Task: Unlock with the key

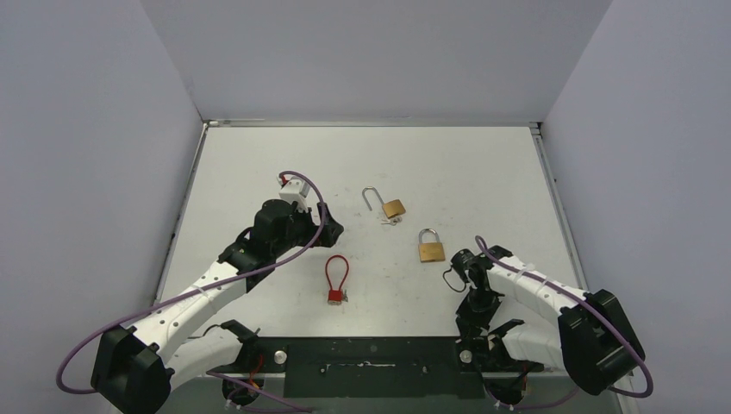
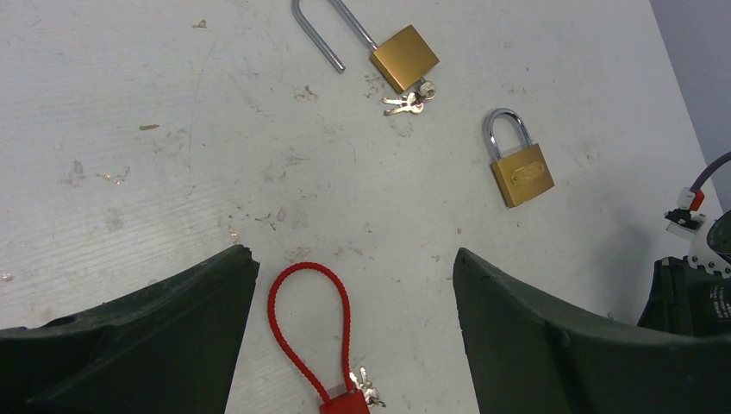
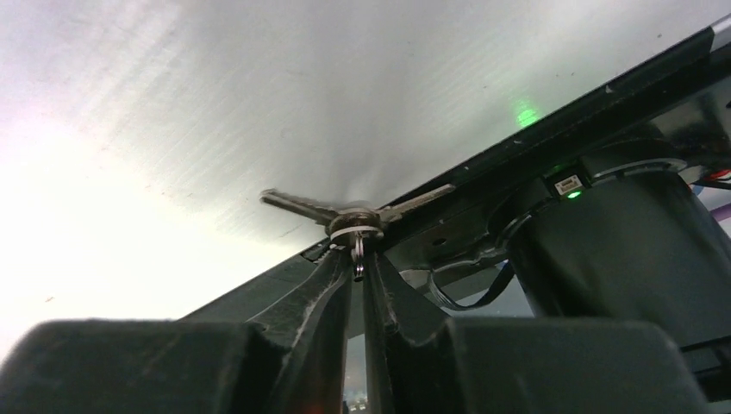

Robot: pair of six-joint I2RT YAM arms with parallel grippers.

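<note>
Left gripper [image 2: 353, 259] hangs with jaws wide apart, holding nothing. Red cable lock [image 2: 310, 328] lies just below it, and closed brass padlock [image 2: 521, 177] lies beyond, to its right. Right gripper [image 3: 358, 269] is pinched on the key ring [image 3: 355, 228]. Recommended: regrip nearer one key [image 3: 297, 205] so the blade is rigid for insertion. Padlock stamp is illegible.
</note>
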